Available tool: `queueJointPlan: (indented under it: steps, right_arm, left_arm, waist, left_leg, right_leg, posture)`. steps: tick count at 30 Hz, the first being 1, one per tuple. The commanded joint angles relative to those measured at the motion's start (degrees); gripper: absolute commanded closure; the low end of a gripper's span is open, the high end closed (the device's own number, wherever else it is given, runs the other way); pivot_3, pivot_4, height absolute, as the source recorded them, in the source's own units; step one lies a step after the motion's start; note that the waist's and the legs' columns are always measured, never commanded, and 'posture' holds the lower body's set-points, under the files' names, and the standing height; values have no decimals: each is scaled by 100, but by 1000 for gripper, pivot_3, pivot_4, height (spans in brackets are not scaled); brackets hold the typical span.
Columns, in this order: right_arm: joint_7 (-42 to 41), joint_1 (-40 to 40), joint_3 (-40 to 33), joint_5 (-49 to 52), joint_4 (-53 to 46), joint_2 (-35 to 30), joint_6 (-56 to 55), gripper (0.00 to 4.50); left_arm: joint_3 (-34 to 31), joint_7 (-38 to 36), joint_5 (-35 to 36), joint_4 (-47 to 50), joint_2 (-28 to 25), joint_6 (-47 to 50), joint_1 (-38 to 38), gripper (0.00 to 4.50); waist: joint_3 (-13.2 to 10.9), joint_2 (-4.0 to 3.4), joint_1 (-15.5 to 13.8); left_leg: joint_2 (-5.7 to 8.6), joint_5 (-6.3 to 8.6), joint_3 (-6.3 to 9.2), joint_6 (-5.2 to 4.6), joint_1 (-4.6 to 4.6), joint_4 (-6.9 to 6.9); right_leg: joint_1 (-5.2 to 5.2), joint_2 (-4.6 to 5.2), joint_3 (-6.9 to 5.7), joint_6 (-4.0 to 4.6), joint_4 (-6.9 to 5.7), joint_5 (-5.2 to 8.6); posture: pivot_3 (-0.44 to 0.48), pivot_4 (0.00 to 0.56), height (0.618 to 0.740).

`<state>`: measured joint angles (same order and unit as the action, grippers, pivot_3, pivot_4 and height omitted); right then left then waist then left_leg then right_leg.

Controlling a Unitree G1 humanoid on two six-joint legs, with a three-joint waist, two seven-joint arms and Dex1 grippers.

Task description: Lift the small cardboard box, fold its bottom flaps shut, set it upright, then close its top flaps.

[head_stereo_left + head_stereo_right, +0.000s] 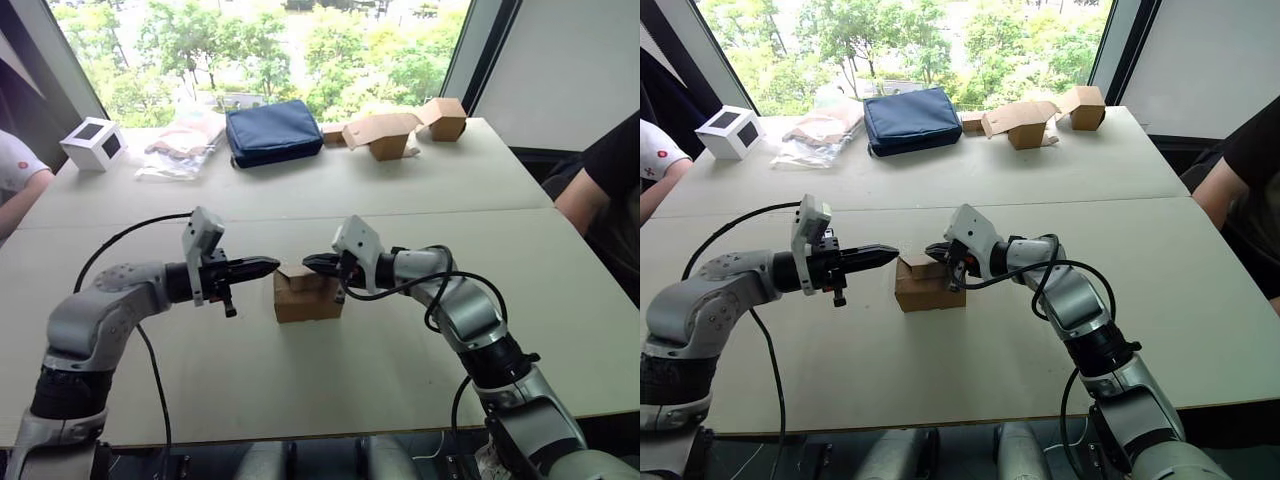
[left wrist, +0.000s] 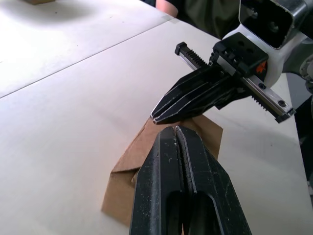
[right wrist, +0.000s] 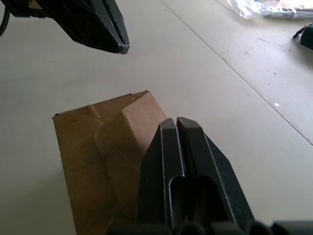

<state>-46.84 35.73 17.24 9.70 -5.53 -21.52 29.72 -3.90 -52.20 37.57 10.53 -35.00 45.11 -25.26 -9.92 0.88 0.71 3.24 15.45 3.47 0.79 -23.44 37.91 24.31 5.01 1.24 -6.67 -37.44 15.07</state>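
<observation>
On table [image 1: 420,200], small cardboard box [image 1: 308,297] between left gripper [image 1: 268,264] and right gripper [image 1: 312,262] (jaws closed, empty).

The small cardboard box [image 1: 309,296] was plain brown, unmarked, on a pale cream bench [image 1: 300,190]. Both tools, the left tool [image 1: 268,265] and the right tool [image 1: 312,263], were black (their wrist housings light grey). At the far side lay a navy blue bag [image 1: 273,131], a white cube [image 1: 94,143] with a dark window, and tan boxes [image 1: 400,128]. Green trees [image 1: 260,45] showed beyond the glass.
</observation>
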Motion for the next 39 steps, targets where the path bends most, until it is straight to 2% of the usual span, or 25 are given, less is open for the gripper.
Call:
queueJointPlan:
  steps: [1, 6, 17, 39]
  right_arm:
    - [19, 40, -128, 30, -343, -34, -111, 4500]
    - [27, -39, -166, 41, -584, -134, -84, 4500]
    - [-177, -429, -164, 226, -1409, -482, 48, 4500]
    - [-409, -586, 156, -122, -1364, -850, -174, 4500]
  left_arm:
    - [205, 127, -319, -315, 179, -367, -256, 4474]
    - [345, 198, -521, -540, 343, -517, -400, 4474]
    - [400, 305, -409, -17, 287, -115, -230, 4474]
    - [523, 201, -798, -620, 405, -753, -43, 4474]
  waist:
    - [0, 0, 7]
    - [0, 0, 23]
    - [0, 0, 3]
    - [0, 0, 0]
  left_leg:
    - [0, 0, 0, 0, 0, 0]
    - [-1, 0, 0, 0, 0, 0]
    - [-1, 0, 0, 0, 0, 0]
    - [-1, 0, 0, 0, 0, 1]
  right_leg:
    - [0, 0, 0, 0, 0, 0]
    - [2, -4, 1, 0, 0, 0]
    - [0, -1, 1, 0, 1, 0]
    - [-1, -1, 0, 0, 3, 0]
  posture:
    - [0, 150, 740]
    - [0, 150, 740]
    - [0, 150, 740]
    - [0, 150, 740]
